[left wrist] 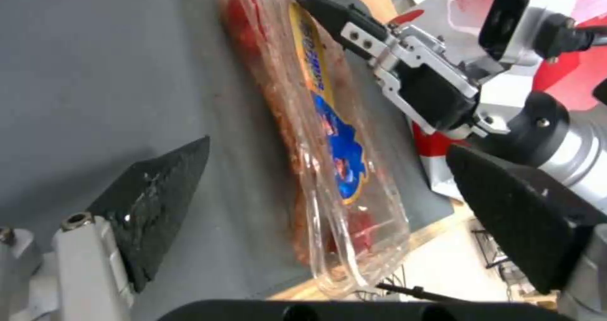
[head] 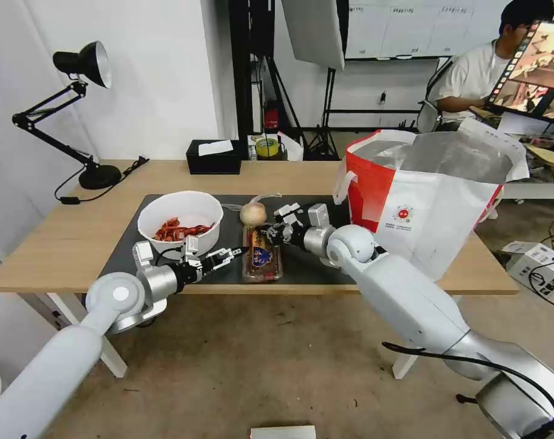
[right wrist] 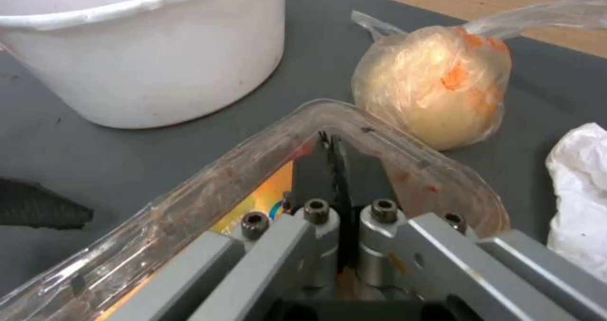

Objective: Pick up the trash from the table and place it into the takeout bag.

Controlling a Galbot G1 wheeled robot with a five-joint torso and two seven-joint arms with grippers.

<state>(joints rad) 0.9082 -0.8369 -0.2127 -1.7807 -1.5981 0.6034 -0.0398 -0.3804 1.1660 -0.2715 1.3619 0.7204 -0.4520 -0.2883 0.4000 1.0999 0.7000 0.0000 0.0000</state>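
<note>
Two grippers on one tray.
I have the right gripper [right wrist: 334, 155] pinched tight on the tray [head: 262, 255] rim at its far corner, beside the ball [right wrist: 436, 84]; the tray lies on the mat [head: 313, 262]. My left gripper [left wrist: 329, 207] gapes wide by the middle of its left side. I'd lift level so scraps stay in, then swing to the bag [head: 435, 207].

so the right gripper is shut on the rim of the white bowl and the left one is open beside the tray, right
Not quite. The right gripper is shut on the corner rim of the clear plastic tray, not the white bowl, as the right wrist view shows. The left gripper is indeed open beside the tray.
</note>
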